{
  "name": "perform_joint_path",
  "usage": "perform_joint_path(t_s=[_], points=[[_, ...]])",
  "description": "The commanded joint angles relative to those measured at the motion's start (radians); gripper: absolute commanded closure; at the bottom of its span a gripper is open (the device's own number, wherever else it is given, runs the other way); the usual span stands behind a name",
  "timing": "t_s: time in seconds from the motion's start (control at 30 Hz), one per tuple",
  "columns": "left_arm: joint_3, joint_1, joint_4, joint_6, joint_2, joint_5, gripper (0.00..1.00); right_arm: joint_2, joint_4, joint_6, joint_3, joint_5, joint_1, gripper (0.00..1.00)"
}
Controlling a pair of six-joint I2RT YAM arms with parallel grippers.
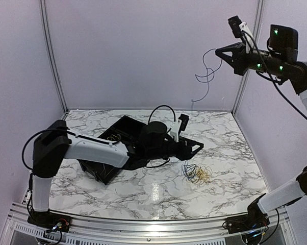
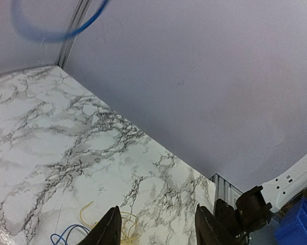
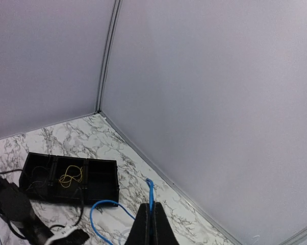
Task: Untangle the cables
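A small tangle of thin yellow, blue and black cables (image 1: pixel 197 172) lies on the marble table right of centre. My left gripper (image 1: pixel 196 148) is open and hovers just above and left of it; the left wrist view shows yellow and blue strands (image 2: pixel 95 227) by the left finger. My right gripper (image 1: pixel 219 51) is raised high near the back right corner, shut on a thin blue cable (image 1: pixel 207 76) that hangs down in loops. The right wrist view shows the blue cable (image 3: pixel 151 196) pinched between the shut fingers. That cable also loops across the top of the left wrist view (image 2: pixel 41 30).
A black compartmented tray (image 1: pixel 112 148) lies on the table left of centre, partly under the left arm; one compartment holds a yellow wire (image 3: pixel 69 176). Grey walls (image 1: pixel 143 51) close the back and sides. A blue bin (image 2: pixel 296 227) stands beyond the table edge.
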Motion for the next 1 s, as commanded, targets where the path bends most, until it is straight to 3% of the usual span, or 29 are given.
perform_joint_path(t_s=[0.0,0.3,0.53,0.8,0.97], points=[[-0.150,0.017,0.022,0.061,-0.199,-0.076,0.47,0.002,0.102,-0.027,-0.062,0.045,0.004,1.00],[-0.524,0.032,-0.128,0.078,-0.634,-0.253,0.46,0.157,0.179,-0.001,-0.059,0.005,0.030,1.00],[-0.707,0.032,-0.306,0.063,-0.934,-0.364,0.46,0.315,0.239,0.012,-0.003,0.002,0.103,1.00],[-0.734,0.032,-0.572,0.041,-1.205,-0.660,0.46,0.498,0.297,0.011,0.096,0.004,0.168,1.00],[-0.719,0.032,-0.670,0.057,-1.328,-0.763,0.46,0.648,0.315,0.032,0.206,0.000,0.183,1.00]])
